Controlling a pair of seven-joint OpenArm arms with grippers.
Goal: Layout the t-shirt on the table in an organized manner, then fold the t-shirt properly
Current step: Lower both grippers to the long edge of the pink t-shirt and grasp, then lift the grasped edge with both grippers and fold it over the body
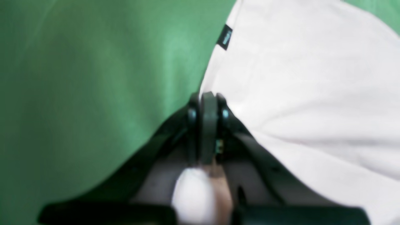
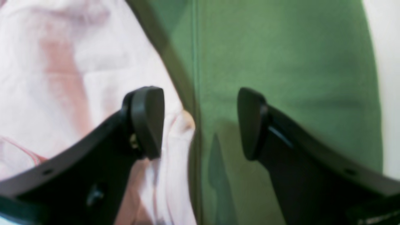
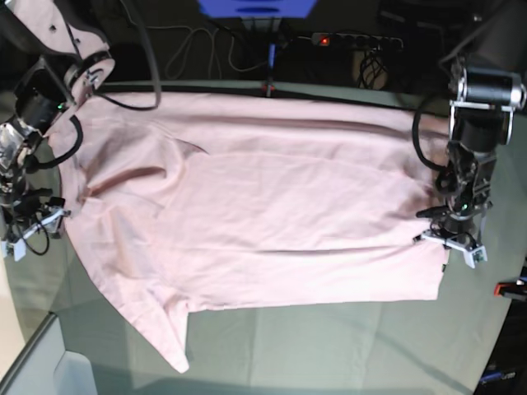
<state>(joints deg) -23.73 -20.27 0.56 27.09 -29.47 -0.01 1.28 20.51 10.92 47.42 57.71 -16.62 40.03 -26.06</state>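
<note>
The pale pink t-shirt (image 3: 272,222) lies spread flat across the table (image 3: 329,346), plain side up, with one sleeve pointing to the front left. No lettering shows except on the small label. My left gripper (image 1: 207,103) is shut on the shirt's (image 1: 306,87) edge, near a small black label (image 1: 225,37); in the base view it (image 3: 449,239) is at the shirt's right edge. My right gripper (image 2: 198,123) is open, one finger (image 2: 147,122) over the shirt's (image 2: 62,78) edge and the other over bare green table (image 2: 281,62). In the base view it (image 3: 33,220) sits at the shirt's left edge.
A power strip (image 3: 354,39) and cables lie behind the table's far edge. A red clamp (image 3: 268,86) sits at the far edge and another (image 3: 510,288) at the right edge. The table's front-left corner (image 3: 37,341) is cut at an angle.
</note>
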